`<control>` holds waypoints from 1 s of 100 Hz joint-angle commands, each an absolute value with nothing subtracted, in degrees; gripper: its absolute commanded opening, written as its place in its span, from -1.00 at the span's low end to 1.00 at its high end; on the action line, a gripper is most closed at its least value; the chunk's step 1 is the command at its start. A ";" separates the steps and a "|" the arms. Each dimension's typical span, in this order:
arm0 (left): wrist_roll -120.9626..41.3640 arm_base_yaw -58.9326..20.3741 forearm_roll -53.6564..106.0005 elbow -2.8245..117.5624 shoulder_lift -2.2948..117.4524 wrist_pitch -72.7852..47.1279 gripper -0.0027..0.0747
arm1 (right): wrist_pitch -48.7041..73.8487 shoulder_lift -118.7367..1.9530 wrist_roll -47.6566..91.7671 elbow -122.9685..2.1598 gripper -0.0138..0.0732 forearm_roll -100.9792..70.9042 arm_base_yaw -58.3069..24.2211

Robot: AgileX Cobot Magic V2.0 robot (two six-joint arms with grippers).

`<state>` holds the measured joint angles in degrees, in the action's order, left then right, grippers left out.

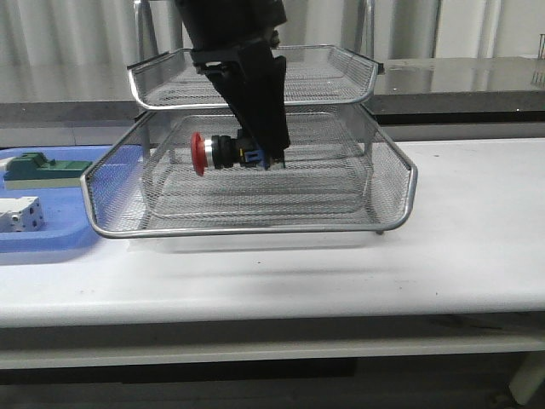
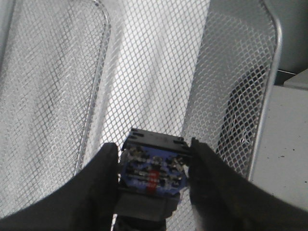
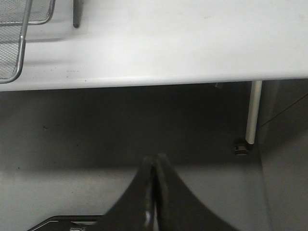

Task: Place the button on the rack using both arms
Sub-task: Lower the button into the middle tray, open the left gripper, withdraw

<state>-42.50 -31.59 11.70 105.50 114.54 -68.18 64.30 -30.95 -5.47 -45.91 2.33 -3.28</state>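
The button (image 1: 223, 153), with its red cap pointing left and its blue end block to the right, hangs just above the mesh floor inside the pulled-out middle tier of the silver wire rack (image 1: 387, 223). My left gripper (image 1: 264, 158) comes down from above and is shut on the blue end. In the left wrist view the blue end block of the button (image 2: 154, 171) sits clamped between the two black fingers of the left gripper (image 2: 155, 166), with rack mesh (image 2: 144, 72) beneath. My right gripper (image 3: 154, 161) is shut on nothing, off the table's edge above the floor.
A flat blue tray (image 1: 51, 234) lies left of the rack, holding a green block (image 1: 43, 166) and a white-grey block (image 1: 21, 213). The rack's upper tier (image 1: 358, 85) overhangs the back of the middle tier. A table leg (image 3: 251, 113) shows in the right wrist view.
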 commanded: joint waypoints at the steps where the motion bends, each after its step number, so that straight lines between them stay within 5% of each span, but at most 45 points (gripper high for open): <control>1: -42.51 -31.94 12.77 106.96 111.93 -65.49 -0.97 | 61.02 -31.10 -5.22 -47.87 -0.85 3.18 -2.88; 13: -42.51 -31.94 12.77 106.96 112.60 -64.86 -0.78 | 61.02 -31.10 -5.22 -47.87 -0.85 3.18 -2.88; 37: -42.51 -31.94 12.77 106.96 112.95 -64.30 0.06 | 61.02 -31.10 -5.22 -47.87 -0.85 3.18 -2.88; 47: -42.40 -31.94 12.77 106.96 112.95 -62.68 0.25 | 61.02 -31.10 -5.22 -47.87 -0.85 3.18 -2.88; 100: -41.82 -31.94 15.42 107.18 110.20 -65.99 0.32 | 61.02 -31.10 -5.22 -47.87 -0.85 3.18 -2.88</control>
<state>-42.40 -31.59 12.83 105.48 115.56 -65.78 64.30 -30.95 -5.47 -45.91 2.33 -3.28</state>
